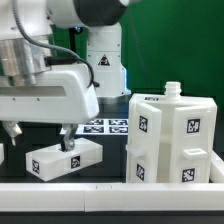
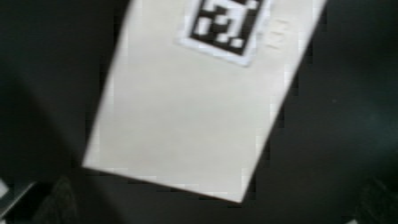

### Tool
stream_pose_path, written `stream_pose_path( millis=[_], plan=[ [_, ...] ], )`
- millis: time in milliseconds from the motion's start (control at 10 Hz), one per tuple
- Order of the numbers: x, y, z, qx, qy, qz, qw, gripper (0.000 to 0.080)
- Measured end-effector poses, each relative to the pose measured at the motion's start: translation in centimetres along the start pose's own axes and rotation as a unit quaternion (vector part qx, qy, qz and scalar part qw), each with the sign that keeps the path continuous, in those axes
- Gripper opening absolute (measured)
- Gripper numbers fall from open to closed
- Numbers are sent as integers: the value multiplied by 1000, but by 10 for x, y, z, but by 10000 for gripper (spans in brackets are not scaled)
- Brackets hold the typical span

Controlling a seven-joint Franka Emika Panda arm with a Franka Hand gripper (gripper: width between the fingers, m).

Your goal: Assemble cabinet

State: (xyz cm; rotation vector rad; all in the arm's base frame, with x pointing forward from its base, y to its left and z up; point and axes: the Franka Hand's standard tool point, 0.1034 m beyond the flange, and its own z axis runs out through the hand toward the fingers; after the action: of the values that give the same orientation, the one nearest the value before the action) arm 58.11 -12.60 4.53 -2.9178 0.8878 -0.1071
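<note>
Overhead, hung with jaws spread wide and nothing between them: gripper [image 1: 38, 130] of the white arm [image 1: 50, 70], poised above a loose white cabinet block [image 1: 64, 158] on the dark counter [image 1: 112, 165]. Lay flat near the counter's front edge, that block, carrying black-and-white tags on its top and front faces. One dark fingertip [image 1: 66, 141] hovered at or just above the block's top tag; whether touching, could not be told. Other fingertip [image 1: 13, 129] stood off beyond the block's end, towards the exterior view's left. Stood upright well apart from the block, at the exterior view's right: cabinet body [image 1: 172, 140], a white boxy stack of panels with a small neck on top and tags on its facing sides. Lay between the two and farther back, flat against the counter: marker board [image 1: 106, 126], a thin sheet of printed tags, in front of the white robot base [image 1: 104, 55]. Ran along the front edge, a pale rail [image 1: 110, 195]. Hung behind everything, a green backdrop [image 1: 185, 45].

From the wrist view, filled most of the picture at a slant: the same block [image 2: 187, 110], plain white along its length, one tag [image 2: 231, 25] cut off by the picture's top edge, dark counter [image 2: 45, 60] on both sides. Barely showed at a corner, blurred, one grey fingertip [image 2: 22, 198].
</note>
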Motion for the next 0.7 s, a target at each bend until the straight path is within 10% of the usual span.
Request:
stream_pose_path(
  millis=[700],
  plan=[
    [-30,6,7,3,-29,109,994,795]
  ],
)
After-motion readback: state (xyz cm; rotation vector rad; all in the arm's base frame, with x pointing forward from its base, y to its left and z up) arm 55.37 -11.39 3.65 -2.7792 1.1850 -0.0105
